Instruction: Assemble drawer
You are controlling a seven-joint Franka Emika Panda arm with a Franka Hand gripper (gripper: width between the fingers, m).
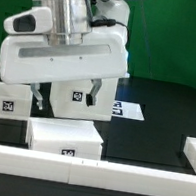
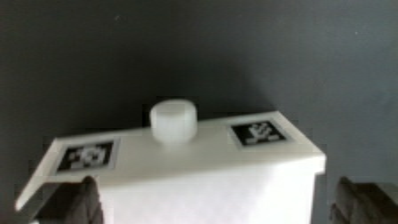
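In the wrist view a white drawer tray (image 2: 178, 170) shows its front face with a small round knob (image 2: 173, 122) and two square tags. My gripper (image 2: 217, 205) is spread wide, with one finger at each side of the tray; I see no clamping. In the exterior view the gripper (image 1: 65, 102) hangs low over the table, with a white tagged part (image 1: 74, 95) showing between its fingers. A second white part (image 1: 65, 137) lies just in front, and a third (image 1: 5, 98) lies at the exterior view's left.
The marker board (image 1: 127, 110) lies flat behind the gripper at the exterior view's right. Low white rails (image 1: 86, 171) edge the black table at the front and at both sides. A green wall stands behind.
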